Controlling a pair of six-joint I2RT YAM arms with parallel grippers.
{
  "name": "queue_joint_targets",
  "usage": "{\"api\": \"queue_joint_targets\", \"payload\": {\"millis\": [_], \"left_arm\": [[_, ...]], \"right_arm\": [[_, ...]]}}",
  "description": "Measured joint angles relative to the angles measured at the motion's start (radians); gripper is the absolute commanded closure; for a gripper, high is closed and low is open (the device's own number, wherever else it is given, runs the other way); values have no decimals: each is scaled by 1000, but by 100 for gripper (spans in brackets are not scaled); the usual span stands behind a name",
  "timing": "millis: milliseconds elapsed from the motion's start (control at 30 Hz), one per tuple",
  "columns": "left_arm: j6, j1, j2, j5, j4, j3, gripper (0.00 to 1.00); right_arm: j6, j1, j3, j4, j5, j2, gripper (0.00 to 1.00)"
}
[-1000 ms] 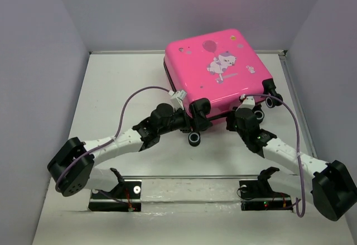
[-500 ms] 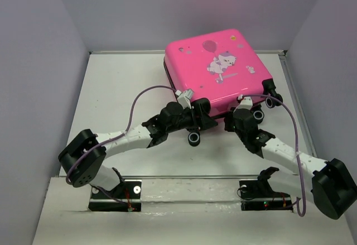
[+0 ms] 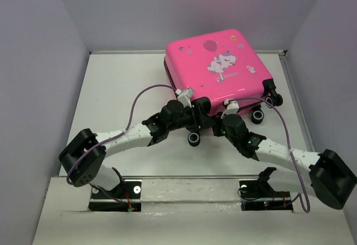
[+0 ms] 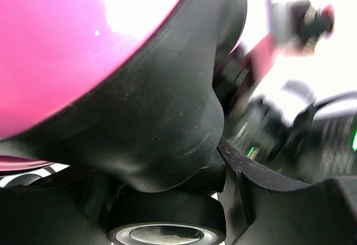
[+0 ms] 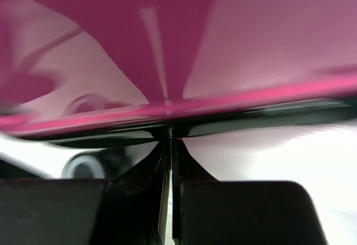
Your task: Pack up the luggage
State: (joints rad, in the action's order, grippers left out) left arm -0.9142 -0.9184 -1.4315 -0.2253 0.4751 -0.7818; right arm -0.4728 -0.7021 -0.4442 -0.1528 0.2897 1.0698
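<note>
The hot-pink hard-shell suitcase [image 3: 217,66] with the cartoon animal and balloon print is lying flat and closed in the upper centre-right of the top view. It is sitting toward the far side of the white table [image 3: 128,89], with its wheeled edge facing the bottom of the frame. A small black wheel with a grey hub [image 3: 193,139] is showing just below that edge at centre frame, and it is filling the bottom of the left wrist view.

The left gripper [image 3: 199,114] is sitting at the suitcase's near-left corner. Its fingers are standing apart on either side of the black moulded wheel housing [image 4: 167,122]. This view is very close and partly blurred, so I cannot tell whether they are pressing on the housing.

The right gripper [image 5: 170,150] is lying just right of it in the top view, with its fingers pressed together and only a thin slit between them. Their tips are meeting the black zipper trim [image 5: 234,123] under the pink shell. Whether anything is being pinched there is unclear.

A purple cable [image 3: 139,97] is arching over the left arm at centre-left.
</note>
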Motion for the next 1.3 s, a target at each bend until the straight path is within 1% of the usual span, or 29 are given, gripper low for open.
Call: {"api": "queue_joint_targets", "payload": {"millis": [33, 67, 100, 167, 233, 333, 467, 567, 633, 667, 767, 867, 967, 1033, 1100, 1133, 1167, 1200, 1233, 1267, 1300], "left_arm": [[-1, 3, 0, -12, -11, -11, 94], [-3, 6, 0, -20, -24, -18, 94], [-1, 19, 7, -42, -51, -19, 94], [-1, 48, 18, -76, -88, -19, 94], [-6, 65, 35, -91, -98, -19, 94], [-28, 72, 59, -105, -79, -19, 94], [-77, 61, 84, -143, -18, -19, 94], [-101, 47, 102, -160, 22, -19, 94], [-110, 43, 104, -169, 31, -24, 94], [-124, 42, 102, -172, 33, -31, 94], [-152, 43, 77, -173, 50, -72, 94], [-157, 43, 35, -171, 68, -120, 94], [-152, 66, 18, -154, 82, -133, 94], [-152, 79, 18, -149, 88, -133, 94], [-152, 83, 18, -139, 108, -131, 94], [-153, 82, 18, -135, 120, -127, 94], [-151, 79, 18, -133, 126, -124, 94], [-150, 76, 19, -131, 129, -120, 94], [-147, 70, 21, -126, 140, -109, 94], [-143, 64, 27, -117, 148, -89, 87], [-139, 61, 35, -112, 150, -71, 82]], "right_arm": [[-1, -29, -2, -18, -1, 20, 93], [-11, -92, -17, -63, 21, 76, 93], [-23, -119, -21, -90, 44, 111, 93], [-45, -139, -22, -164, 65, 165, 93], [-52, -150, -12, -206, 70, 169, 93], [-71, -204, 38, -277, 43, 77, 93], [-71, -231, 98, -329, 16, -64, 93], [-69, -246, 168, -347, 13, -209, 93], [-70, -251, 191, -354, 14, -251, 93], [-74, -251, 211, -388, 13, -266, 93], [-89, -251, 217, -501, -6, -194, 93], [-126, -250, 175, -695, -48, -8, 93], [-177, -247, 143, -919, -42, 180, 93], [-198, -247, 122, -1014, -32, 269, 93], [-216, -250, 108, -1073, -13, 315, 78], [-224, -256, 108, -1091, -8, 322, 69], [-234, -259, 109, -1093, -4, 321, 60], [-243, -276, 122, -1094, -21, 310, 44], [-243, -294, 135, -1094, -30, 294, 38], [-255, -315, 166, -1067, -41, 251, 33], [-257, -330, 189, -1016, -43, 201, 24]]}}
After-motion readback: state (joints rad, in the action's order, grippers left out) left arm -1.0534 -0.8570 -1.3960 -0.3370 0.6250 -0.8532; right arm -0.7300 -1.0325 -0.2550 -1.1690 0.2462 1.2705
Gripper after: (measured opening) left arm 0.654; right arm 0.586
